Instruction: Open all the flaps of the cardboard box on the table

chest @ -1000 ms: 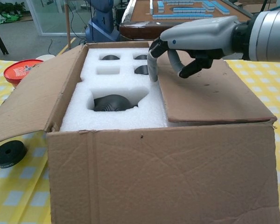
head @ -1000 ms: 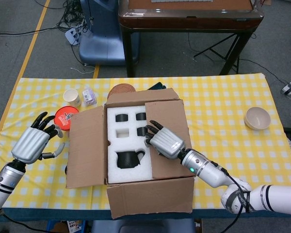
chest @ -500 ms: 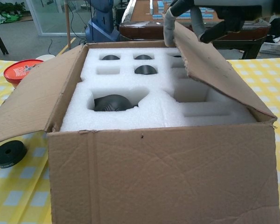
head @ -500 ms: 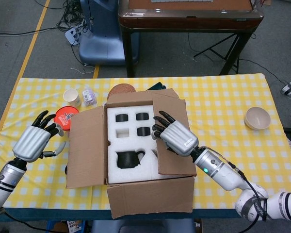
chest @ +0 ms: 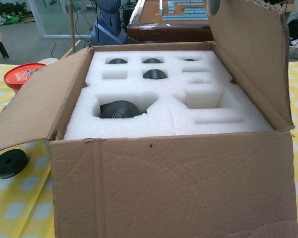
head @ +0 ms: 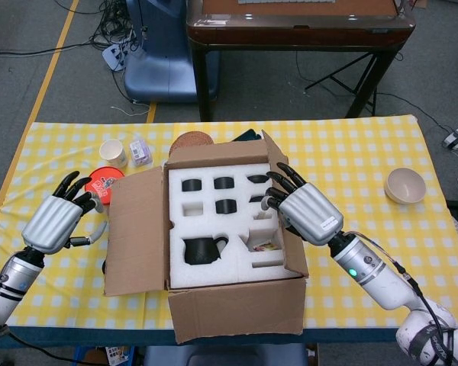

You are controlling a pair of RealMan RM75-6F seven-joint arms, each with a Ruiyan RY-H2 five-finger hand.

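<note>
The cardboard box (head: pixel 237 309) stands mid-table with its left flap (head: pixel 137 229) folded out flat, its front flap hanging down and its back flap (head: pixel 221 152) tipped back. My right hand (head: pixel 307 215) hooks its fingers (chest: pixel 213 6) over the free edge of the right flap (chest: pixel 253 54) and holds it nearly upright. White foam (chest: pixel 164 116) inside holds a black teapot (head: pixel 202 249) and dark cups. My left hand (head: pixel 53 223) hovers left of the box with fingers spread, holding nothing.
A red lid (head: pixel 103 183), a paper cup (head: pixel 112 152) and a small packet (head: pixel 141 152) lie by the left flap. A black ring (chest: pixel 9 162) sits under that flap's edge. A beige bowl (head: pixel 405 185) stands far right. A brown table stands behind.
My right hand has lifted the right flap from lying flat over the foam to nearly upright, swinging it rightward. The foam's right half now shows. My left hand has barely moved.
</note>
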